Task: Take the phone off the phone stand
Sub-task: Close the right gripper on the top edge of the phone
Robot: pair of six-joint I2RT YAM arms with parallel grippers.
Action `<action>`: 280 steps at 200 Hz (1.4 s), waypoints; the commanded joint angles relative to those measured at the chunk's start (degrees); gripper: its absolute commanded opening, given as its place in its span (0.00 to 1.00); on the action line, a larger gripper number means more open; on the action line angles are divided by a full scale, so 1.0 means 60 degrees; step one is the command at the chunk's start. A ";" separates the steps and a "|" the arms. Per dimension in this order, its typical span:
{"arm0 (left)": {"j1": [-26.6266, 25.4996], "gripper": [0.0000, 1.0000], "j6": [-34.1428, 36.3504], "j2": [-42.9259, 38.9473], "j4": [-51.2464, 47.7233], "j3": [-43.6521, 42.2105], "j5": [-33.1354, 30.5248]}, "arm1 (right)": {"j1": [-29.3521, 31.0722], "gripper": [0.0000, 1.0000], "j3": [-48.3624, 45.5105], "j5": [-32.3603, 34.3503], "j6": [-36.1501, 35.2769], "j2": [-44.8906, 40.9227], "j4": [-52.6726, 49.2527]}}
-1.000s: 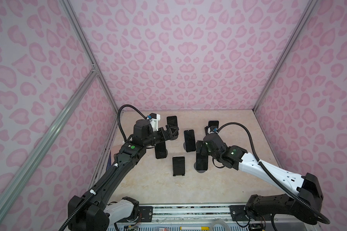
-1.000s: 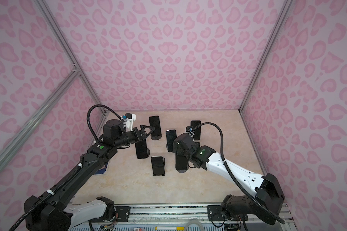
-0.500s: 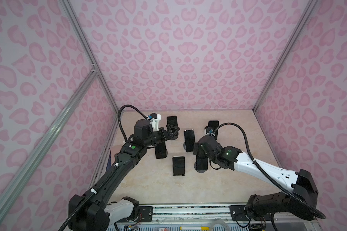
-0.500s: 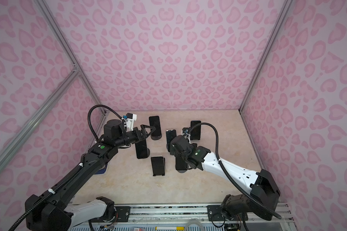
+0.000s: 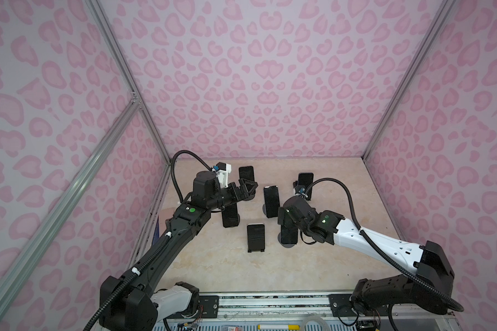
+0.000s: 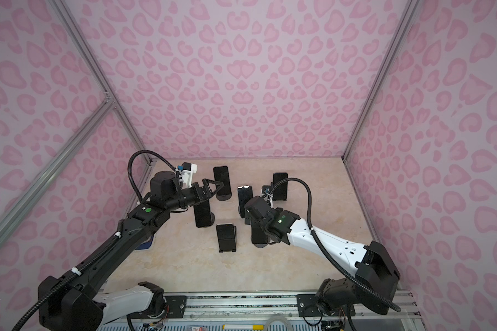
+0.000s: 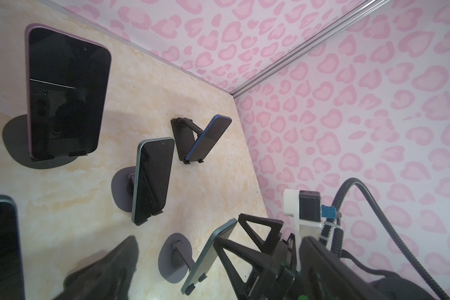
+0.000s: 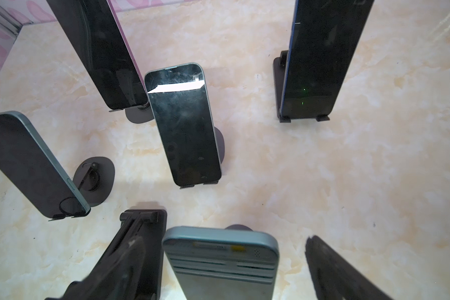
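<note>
The phone [image 8: 220, 262] is leaned on its stand [image 5: 288, 244] on the surface [image 5: 213, 266], bracketed untouched by the wide-open right pincer [image 8: 225, 241]; the left pincer [image 5: 248, 187] is held open near a rear phone [image 5: 246, 173]

Left arm [image 5: 161, 243] reaches up from the lower left in both top views, wrist held level, and the left tool [image 5: 250, 187] points right toward the centre, jaws spread wide and empty. Right arm [image 5: 370, 243] sweeps in from the lower right, white forearm low, wrist bent over. The right tool [image 8: 224, 240] aims downward, its fingers [image 8: 109, 267] standing wide apart in the wrist view.
</note>
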 commanded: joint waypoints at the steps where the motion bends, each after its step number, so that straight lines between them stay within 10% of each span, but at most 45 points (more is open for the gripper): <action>1: 0.0005 1.00 -0.0039 0.0064 0.0353 -0.0013 0.0132 | 0.0012 1.00 -0.0061 -0.0077 0.0094 0.0132 -0.0029; 280: 0.0004 1.00 -0.0172 0.0276 0.0271 0.0034 0.0267 | 0.0011 0.84 -0.0500 0.0199 0.0329 0.0918 0.0572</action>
